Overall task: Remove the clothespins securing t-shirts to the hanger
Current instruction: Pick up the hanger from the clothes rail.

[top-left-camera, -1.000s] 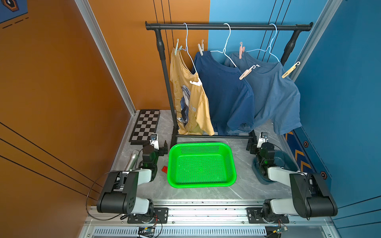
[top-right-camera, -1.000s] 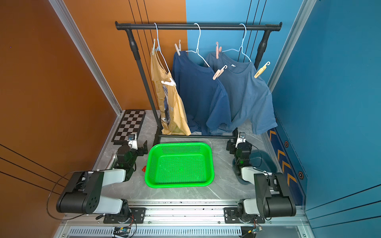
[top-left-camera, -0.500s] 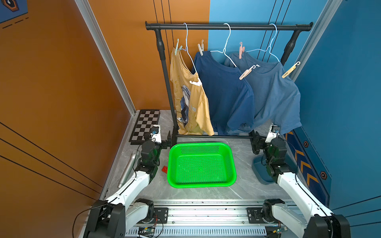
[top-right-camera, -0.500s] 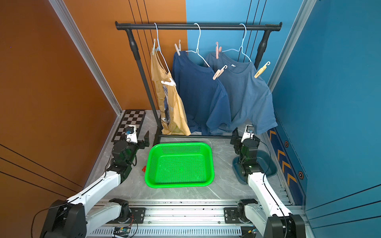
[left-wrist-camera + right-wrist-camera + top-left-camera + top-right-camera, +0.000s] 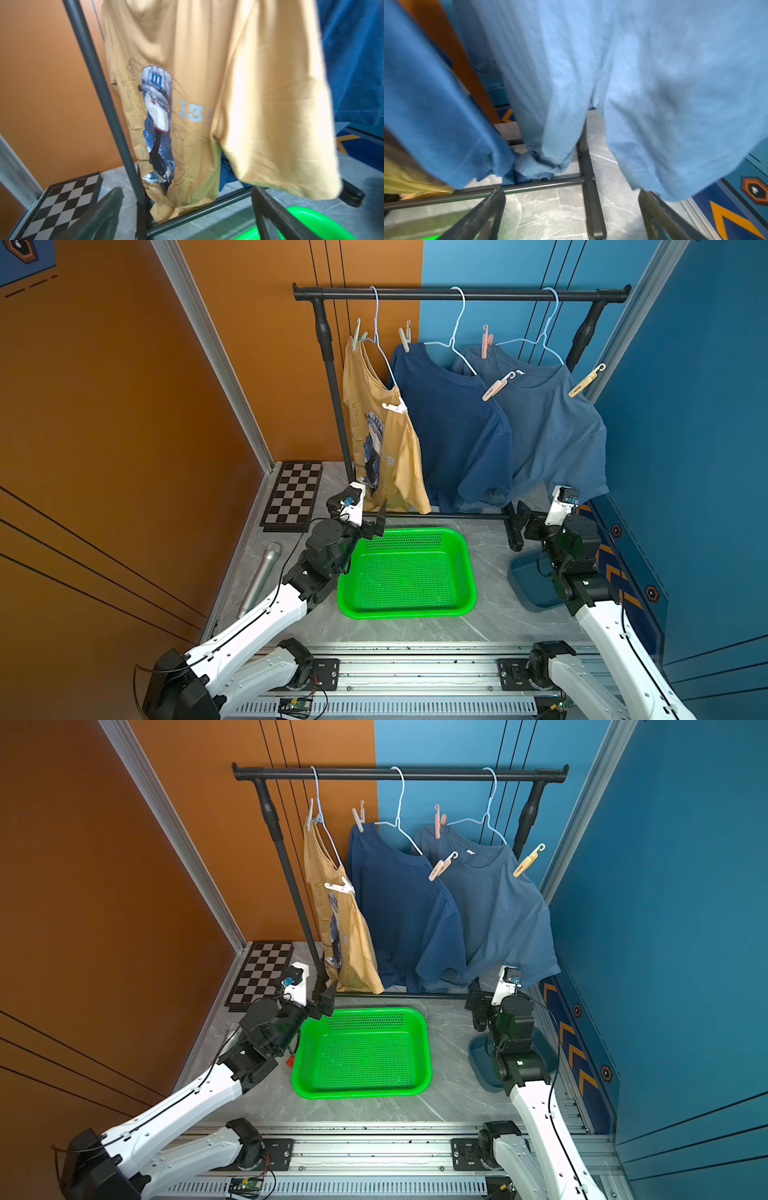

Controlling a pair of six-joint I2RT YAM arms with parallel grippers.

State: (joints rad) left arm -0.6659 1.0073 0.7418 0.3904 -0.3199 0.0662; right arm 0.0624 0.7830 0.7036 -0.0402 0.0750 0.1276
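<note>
Wrist views show both tools spread and empty: the left tool [image 5: 187, 190] is low by the hem of the yellow shirt [image 5: 249, 83], and the right tool [image 5: 572, 192] is below the slate shirt [image 5: 654, 83]. Well above them, in both top views, six clothespins [image 5: 496, 386] grip the shirt shoulders. They are likely light, stiff and springy, so squeeze the free tails. Three stand nearly upright and three slant along the shoulders.
</note>
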